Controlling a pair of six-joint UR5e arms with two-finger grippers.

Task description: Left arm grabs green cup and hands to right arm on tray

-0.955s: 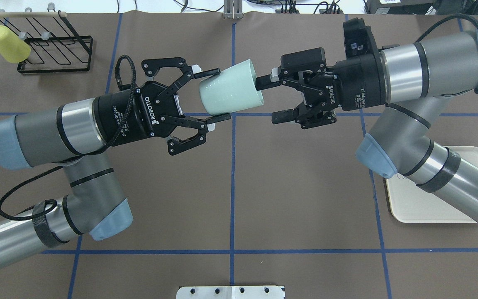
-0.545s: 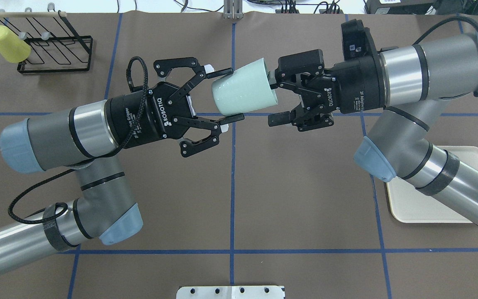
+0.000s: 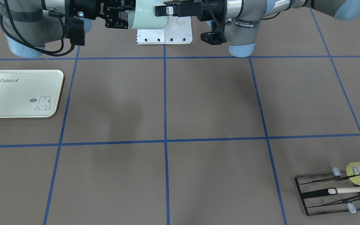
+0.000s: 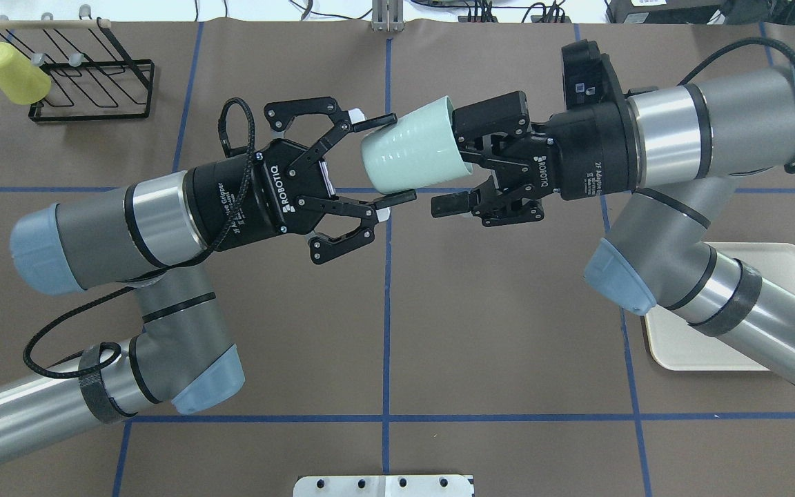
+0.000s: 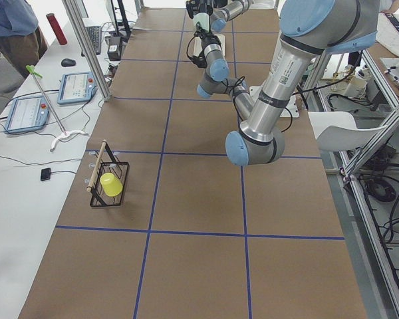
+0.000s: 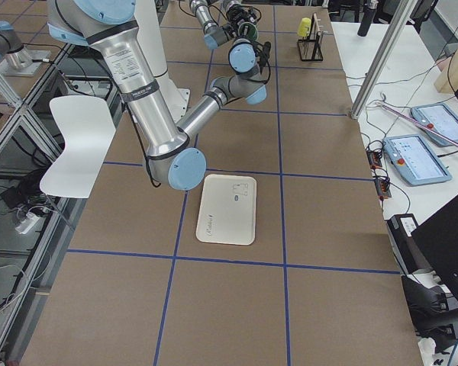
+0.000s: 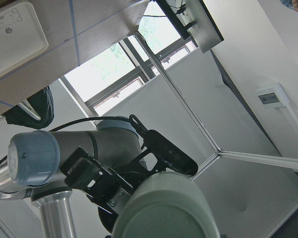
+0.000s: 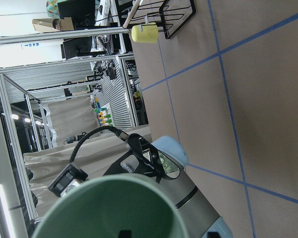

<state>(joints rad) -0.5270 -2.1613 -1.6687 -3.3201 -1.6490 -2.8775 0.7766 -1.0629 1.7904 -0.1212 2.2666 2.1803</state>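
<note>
Your left claw (image 4: pixel 394 160) is clamped on the green cup (image 4: pixel 415 148), one white-tipped finger on each side of its closed end. The cup lies on its side in the air above the bench (image 4: pixel 384 310), over the blue centre line towards the far side, with its mouth turned to the right arm.

Your right claw (image 4: pixel 447 172) is spread open at that mouth. The right wrist view shows one finger reaching inside the cup, and the overhead view shows the other outside, just beside the wall and apart from it.

The tray (image 3: pixel 11 93) sits flat on the bench at the right, partly under the right arm and well apart from the cup. At the far-left corner a yellow-green cup (image 4: pixel 14 72) hangs on a black wire rack (image 4: pixel 94 90).
</note>
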